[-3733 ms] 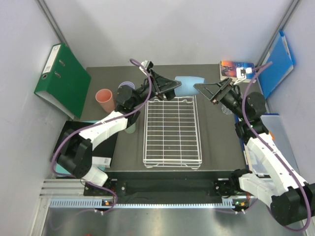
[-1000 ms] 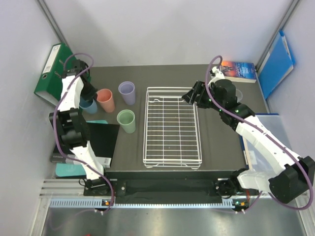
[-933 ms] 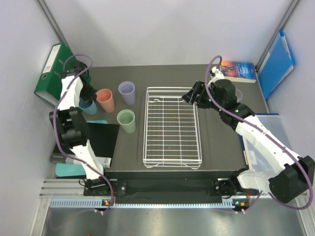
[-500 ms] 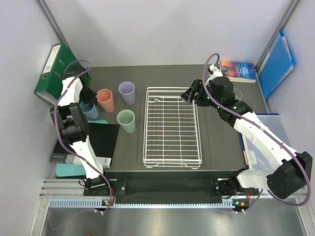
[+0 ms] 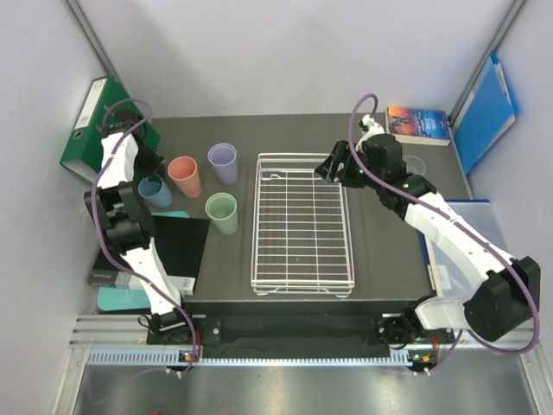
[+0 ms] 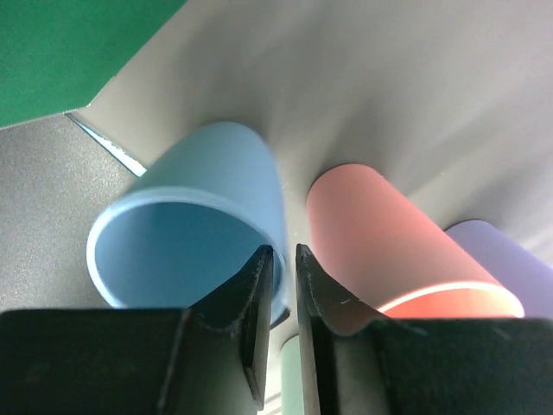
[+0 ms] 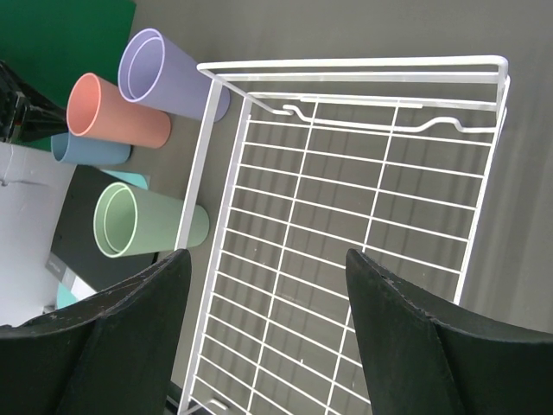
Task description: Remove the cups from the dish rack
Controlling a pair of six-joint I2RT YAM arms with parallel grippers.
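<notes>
The white wire dish rack (image 5: 302,157) (image 7: 346,66) lies mid-table with no cups in it. Left of it stand a lilac cup (image 5: 223,162) (image 7: 164,73), a salmon cup (image 5: 185,176) (image 6: 380,233), a mint cup (image 5: 222,213) (image 7: 143,220) and a light blue cup (image 5: 156,191) (image 6: 190,225). My left gripper (image 5: 148,168) (image 6: 282,251) straddles the blue cup's rim, one finger inside and one outside, its jaws parted by a narrow gap. My right gripper (image 5: 333,169) (image 7: 268,255) hangs open over the rack's far right corner, holding nothing. A clear glass (image 5: 417,166) stands behind the right arm.
A green binder (image 5: 108,130) leans at the back left, close to my left arm. A book (image 5: 417,124) and a blue folder (image 5: 488,99) sit at the back right. A black pad (image 5: 177,246) lies near the front left.
My left gripper's jaws have closed to a narrow gap at the blue cup's rim and the wrist has shifted back a little. My right gripper has come down over the rack's far corner.
</notes>
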